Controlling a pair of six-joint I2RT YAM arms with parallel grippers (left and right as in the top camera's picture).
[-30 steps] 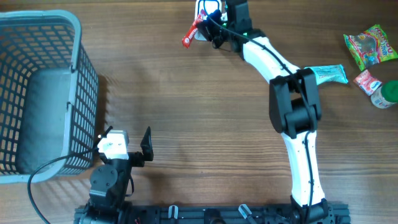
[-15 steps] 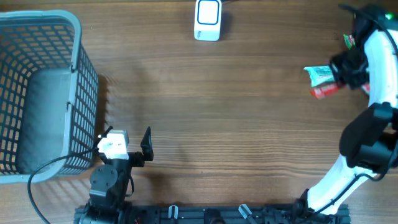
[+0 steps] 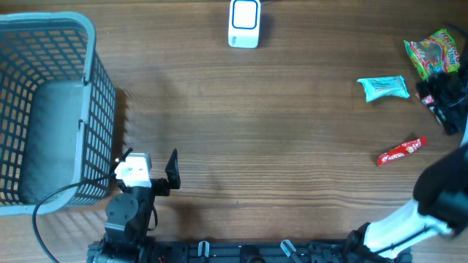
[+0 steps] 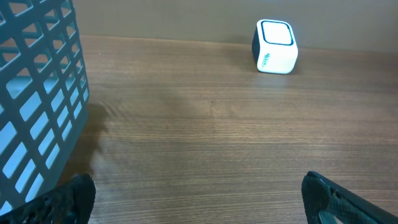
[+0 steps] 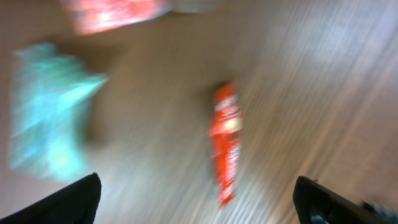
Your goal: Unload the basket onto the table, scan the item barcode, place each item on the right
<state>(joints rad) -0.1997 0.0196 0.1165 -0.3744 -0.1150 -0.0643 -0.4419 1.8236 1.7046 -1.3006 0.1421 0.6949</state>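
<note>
A: Red snack stick (image 3: 401,151), where is it seen now?

B: It is seen lying flat on the table (image 3: 292,131) at three o'clock, far from the scanner (image 3: 244,23) at twelve o'clock. It is not held by anything. The right pincer (image 3: 439,102) is spread wide, a bit further out at three o'clock, with nothing between its fingers. The left pincer (image 3: 153,172) is spread wide too, at eight o'clock, beside the basket (image 3: 102,124).

A: What could go wrong from here?

B: The right wrist picture is smeared, so that arm is likely being moved fast. The blue-green packet (image 3: 383,88) and the green bag (image 3: 437,52) are lying near it, toward two o'clock. They could be bumped out of place if the arm is swung low. The red stick could also be picked again by mistake and scanned twice.

A: What is different from a second ago?

B: Back then the red stick was held tight in the right pincer, right up at the scanner. Half a second ago it was being carried beside the blue-green packet. Now it has been let go and the fingers have been opened. The left pincer and the basket have not been moved.
</note>
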